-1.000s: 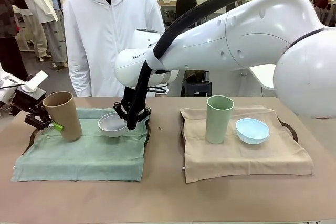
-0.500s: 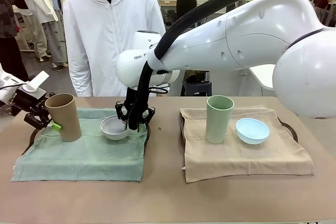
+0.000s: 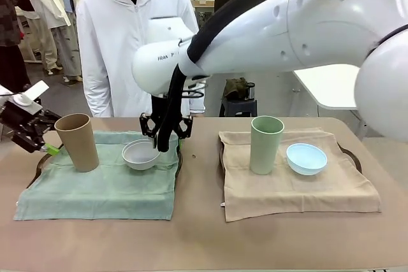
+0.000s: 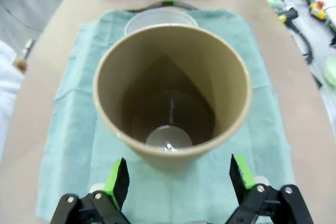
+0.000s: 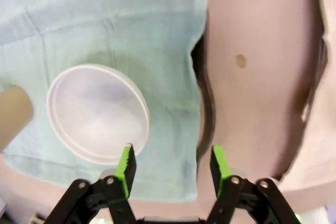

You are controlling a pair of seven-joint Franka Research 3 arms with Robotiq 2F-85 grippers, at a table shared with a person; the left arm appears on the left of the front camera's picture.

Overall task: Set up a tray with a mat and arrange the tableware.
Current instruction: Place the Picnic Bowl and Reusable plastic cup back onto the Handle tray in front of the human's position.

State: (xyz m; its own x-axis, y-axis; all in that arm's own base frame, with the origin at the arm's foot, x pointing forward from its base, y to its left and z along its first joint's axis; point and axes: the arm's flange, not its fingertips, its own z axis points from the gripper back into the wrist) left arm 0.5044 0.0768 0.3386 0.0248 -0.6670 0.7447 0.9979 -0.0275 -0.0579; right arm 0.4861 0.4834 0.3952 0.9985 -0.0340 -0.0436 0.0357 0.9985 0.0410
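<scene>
Standing just beyond left pincer (image 4: 176,182), tan cup (image 4: 170,85), pads apart

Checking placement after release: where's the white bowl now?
In the front view, the white bowl sits on the green mat on the robot's left, beside the tan cup and below the open right gripper.

Person in white hoodie (image 3: 137,36); stool (image 3: 239,105).

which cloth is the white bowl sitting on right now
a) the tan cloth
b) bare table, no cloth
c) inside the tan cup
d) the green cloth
d: the white bowl rests on the green cloth, right of the tan cup.
</scene>
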